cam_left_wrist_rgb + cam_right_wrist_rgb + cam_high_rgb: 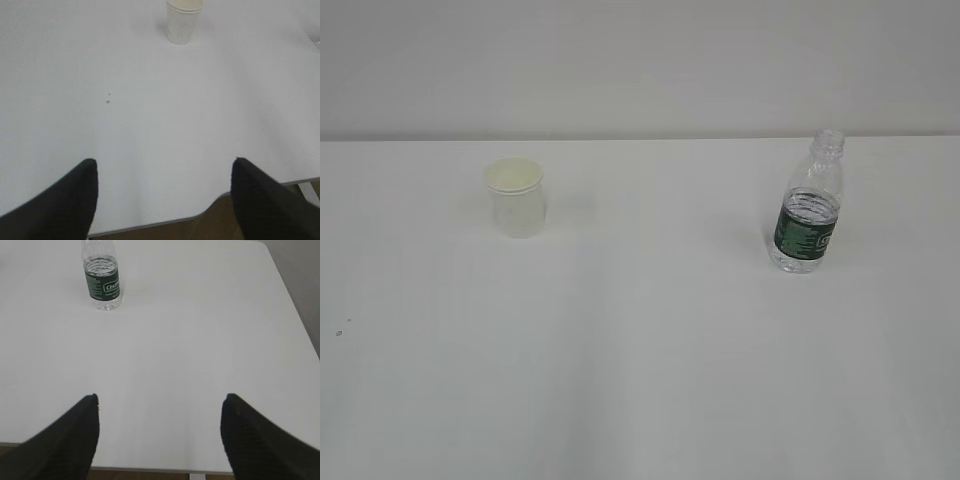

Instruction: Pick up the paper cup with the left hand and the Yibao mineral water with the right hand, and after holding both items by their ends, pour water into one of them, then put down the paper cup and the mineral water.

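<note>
Now your left hand (pixel 162 200) and right hand (pixel 159 435) gape wide, empty, paper cup (pixel 183 21) and Yibao mineral water (pixel 102 279) near twelve o'clock.

Bright, even, diffuse light, faint soft shadows, washed-out white table (pixel 640 380), slightly soft, grainy focus

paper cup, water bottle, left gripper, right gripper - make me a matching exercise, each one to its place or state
Column one:
1. paper cup
2. Yibao mineral water
3. left gripper
4. right gripper

Column two:
A. open, with the bottle far ahead and to its left
B. upright, on the right of the exterior view
C. open, with the cup far ahead
D. upright, on the left of the exterior view

Pairs: 1-D, 2-B, 3-C, 4-A
</note>
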Available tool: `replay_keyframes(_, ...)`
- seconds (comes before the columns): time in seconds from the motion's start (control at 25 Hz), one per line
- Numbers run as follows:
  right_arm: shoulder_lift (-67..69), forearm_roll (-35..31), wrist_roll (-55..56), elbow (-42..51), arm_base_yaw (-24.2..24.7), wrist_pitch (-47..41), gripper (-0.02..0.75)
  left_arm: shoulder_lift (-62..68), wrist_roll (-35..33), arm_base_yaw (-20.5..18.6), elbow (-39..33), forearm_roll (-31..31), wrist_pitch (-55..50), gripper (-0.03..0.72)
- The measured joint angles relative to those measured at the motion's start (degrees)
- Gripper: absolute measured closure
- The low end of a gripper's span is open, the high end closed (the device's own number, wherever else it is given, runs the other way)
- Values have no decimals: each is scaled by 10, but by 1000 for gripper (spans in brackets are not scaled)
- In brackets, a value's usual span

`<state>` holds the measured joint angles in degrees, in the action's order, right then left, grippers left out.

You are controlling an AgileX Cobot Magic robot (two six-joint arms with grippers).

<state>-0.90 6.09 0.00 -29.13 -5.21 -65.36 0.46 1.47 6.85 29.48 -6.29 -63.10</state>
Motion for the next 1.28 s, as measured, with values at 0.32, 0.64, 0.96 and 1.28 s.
replay_keyframes(0.32,0,0,0,0,0,0,167,0,0,0,0,0,0,95)
replay_keyframes(0.64,0,0,0,0,0,0,167,0,0,0,0,0,0,95)
replay_keyframes(0.96,0,0,0,0,0,0,167,0,0,0,0,0,0,95)
replay_keyframes(1.28,0,0,0,0,0,0,167,0,0,0,0,0,0,95)
